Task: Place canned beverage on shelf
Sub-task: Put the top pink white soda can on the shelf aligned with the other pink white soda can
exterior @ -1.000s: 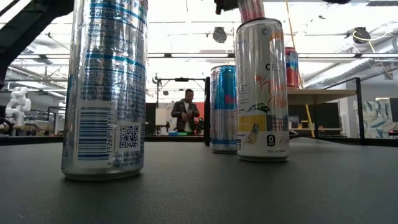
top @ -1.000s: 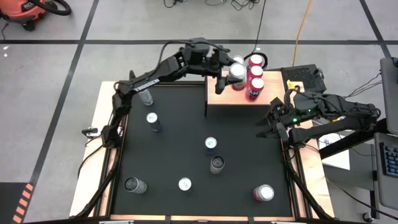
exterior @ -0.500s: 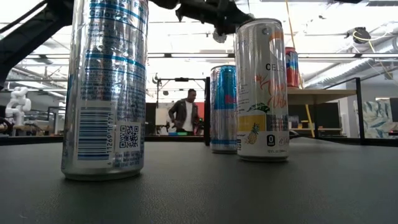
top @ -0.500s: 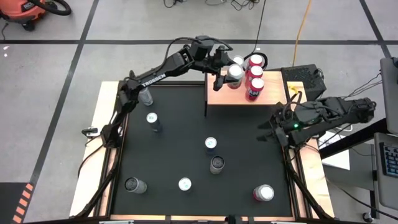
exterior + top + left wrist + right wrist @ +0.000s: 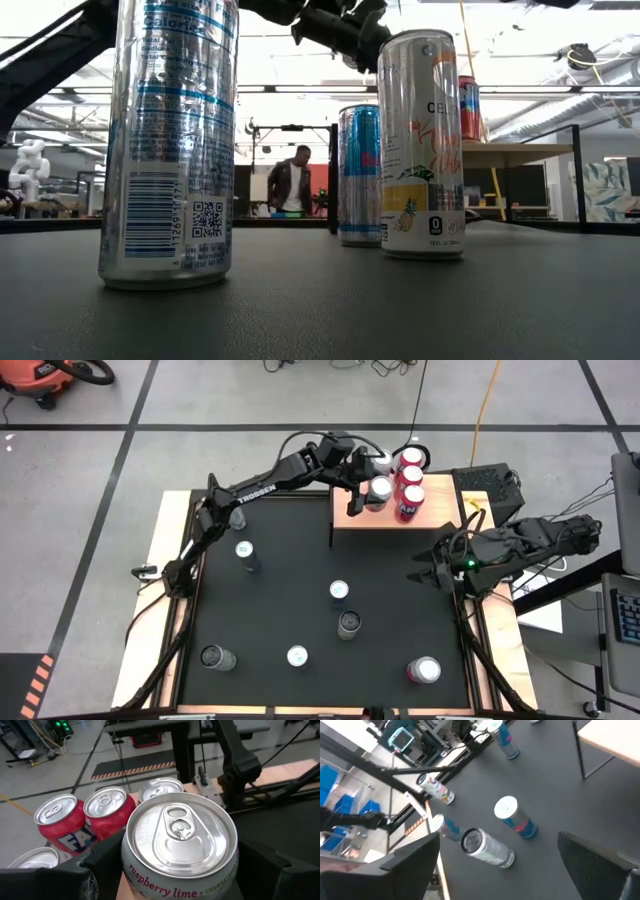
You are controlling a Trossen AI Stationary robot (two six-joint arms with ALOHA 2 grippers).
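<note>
While the left claw (image 5: 368,487) grips one silver can (image 5: 379,489) over the shelf (image 5: 440,510), four cans beside it, seven on the table (image 5: 290,600), right claw (image 5: 428,568) spread empty.

A grey floor (image 5: 200,400) crossed by dark lines surrounds the work table. A red and black shop vacuum (image 5: 40,378) sits at the far left corner, and an orange cable (image 5: 487,400) trails across the floor at the far right. Seen from table height, the room behind is a bright workshop with long ceiling lights (image 5: 290,90). A person (image 5: 291,185) stands far off beside what may be a workbench.
</note>
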